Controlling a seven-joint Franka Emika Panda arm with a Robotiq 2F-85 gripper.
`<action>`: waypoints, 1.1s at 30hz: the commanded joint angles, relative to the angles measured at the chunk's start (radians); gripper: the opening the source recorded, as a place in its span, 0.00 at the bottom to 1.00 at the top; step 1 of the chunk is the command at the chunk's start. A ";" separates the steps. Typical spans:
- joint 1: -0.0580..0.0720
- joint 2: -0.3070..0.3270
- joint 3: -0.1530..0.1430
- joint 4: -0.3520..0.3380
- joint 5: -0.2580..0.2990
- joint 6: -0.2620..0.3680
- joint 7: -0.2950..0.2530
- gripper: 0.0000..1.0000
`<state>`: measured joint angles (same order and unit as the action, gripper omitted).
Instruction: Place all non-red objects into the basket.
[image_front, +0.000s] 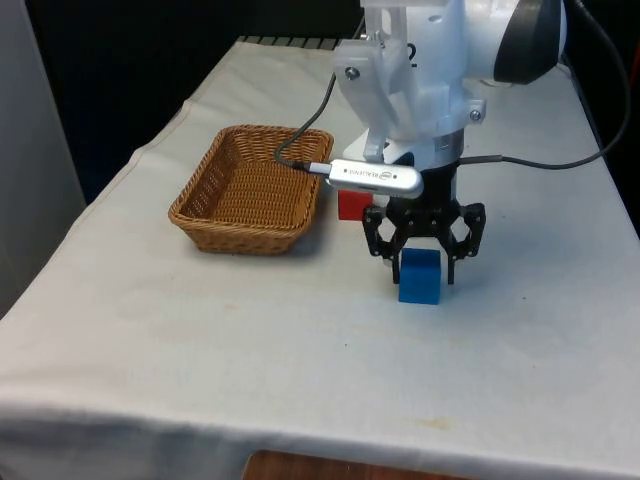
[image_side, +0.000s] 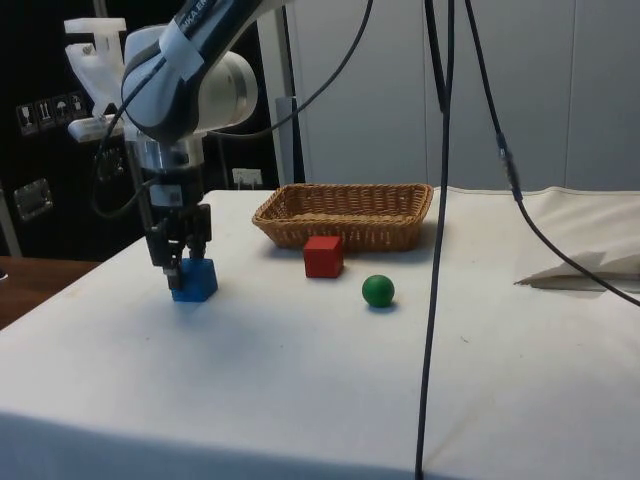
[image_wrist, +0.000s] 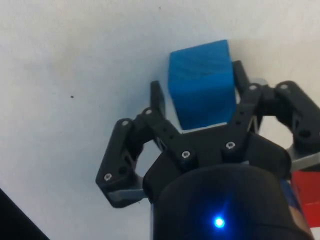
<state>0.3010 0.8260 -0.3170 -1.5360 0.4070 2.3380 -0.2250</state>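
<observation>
The basket (image_front: 250, 188) sits on the table (image_front: 200, 340). The gripper (image_front: 423, 262) hangs low, on the front view's right of the basket and nearer the camera, its fingers (image_wrist: 158, 100) still closing around the blue cube (image_front: 420, 276), which rests on the cloth between them. The red cube (image_side: 323, 256) sits just beside the basket, and the green ball (image_side: 378, 290) lies a little farther from it.
</observation>
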 joint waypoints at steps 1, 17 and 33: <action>0.000 0.000 -0.001 0.000 0.000 0.000 0.000 0.19; 0.009 -0.029 -0.020 -0.005 -0.013 -0.018 0.009 0.03; 0.010 -0.083 -0.073 -0.016 -0.036 -0.087 0.001 0.03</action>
<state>0.3060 0.7500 -0.3840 -1.5430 0.3790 2.2500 -0.2270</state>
